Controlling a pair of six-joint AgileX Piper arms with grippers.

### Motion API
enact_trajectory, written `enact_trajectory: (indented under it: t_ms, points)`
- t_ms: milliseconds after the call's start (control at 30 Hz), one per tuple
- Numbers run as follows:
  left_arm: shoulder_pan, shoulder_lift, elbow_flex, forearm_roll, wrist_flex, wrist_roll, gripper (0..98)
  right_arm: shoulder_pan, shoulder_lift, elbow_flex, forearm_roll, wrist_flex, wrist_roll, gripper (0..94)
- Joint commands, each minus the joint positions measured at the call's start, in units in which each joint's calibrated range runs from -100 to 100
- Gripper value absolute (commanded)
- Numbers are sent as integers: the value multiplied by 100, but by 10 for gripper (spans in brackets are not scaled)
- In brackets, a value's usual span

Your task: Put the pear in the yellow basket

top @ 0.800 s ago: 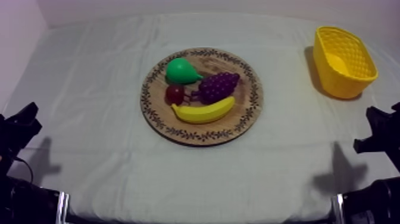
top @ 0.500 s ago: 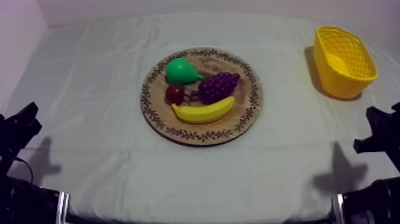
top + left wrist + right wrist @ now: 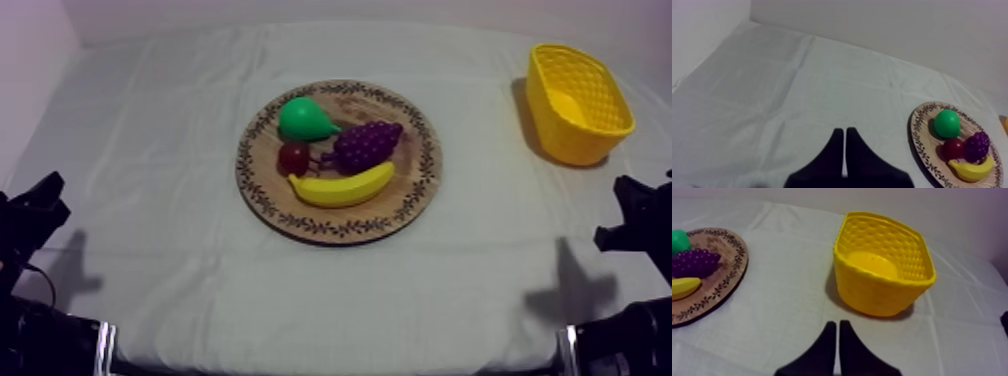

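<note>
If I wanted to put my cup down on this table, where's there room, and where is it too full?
Bare cloth lies between the wooden board and the yellow basket, all along the near side in front of the board, and left of it. The board's middle is crowded: pear, small red fruit, grapes and banana huddle together.

This looks like a robot test bench in a lab, not a home. A table under a creased grey-white cloth [image 3: 200,150] stands against bare pale walls [image 3: 30,40] at 9 and 12 o'clock. A black left arm [image 3: 30,215] waits at 8 o'clock and a black right arm [image 3: 640,222] at 4. Glossy plastic toy fruit [image 3: 340,187] sits staged on a round wooden board with a patterned rim [image 3: 425,165] at centre. A yellow lattice-walled plastic basket [image 3: 590,140] stands at 2 o'clock.
</note>
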Motion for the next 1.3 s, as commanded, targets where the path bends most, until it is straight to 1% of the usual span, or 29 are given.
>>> enact_trajectory:
  t_ms: [0, 167, 300, 400, 533, 633, 700, 800, 933, 1067, 1267]
  points:
    - [-1, 0, 5, 2, -1, -1, 1, -5, 150, -88, 11, -51, -62, 6]
    - [-1, 0, 5, 2, -1, -2, 1, 25, 976, -740, -38, -173, -26, 6]
    - [-1, 0, 5, 2, -1, -1, 1, 36, 1767, -1589, -242, -33, 176, 6]
    - [-1, 0, 5, 2, -1, -1, 1, 30, 2421, -2416, -465, 230, 375, 6]
    - [-1, 0, 5, 2, -1, -1, 1, 23, 3306, -3715, -786, 784, 659, 7]
    - [-1, 0, 5, 2, -1, -1, 1, 17, 3961, -4717, -1010, 1204, 783, 10]
    - [-1, 0, 5, 2, -1, -1, 1, 26, 4369, -5332, -1136, 1366, 835, 12]
    - [-1, 0, 5, 2, -1, -1, 1, -10, 4955, -6213, -1226, 1640, 854, 14]
    - [-1, 0, 5, 2, -1, -1, 1, -125, 5700, -7208, -1275, 1994, 894, 14]
    - [-1, 0, 5, 2, -1, -1, 1, -227, 6449, -8113, -1361, 2474, 941, 15]
    - [-1, 0, 5, 2, -1, -1, 1, -603, 7508, -9166, -1357, 2830, 1028, 15]
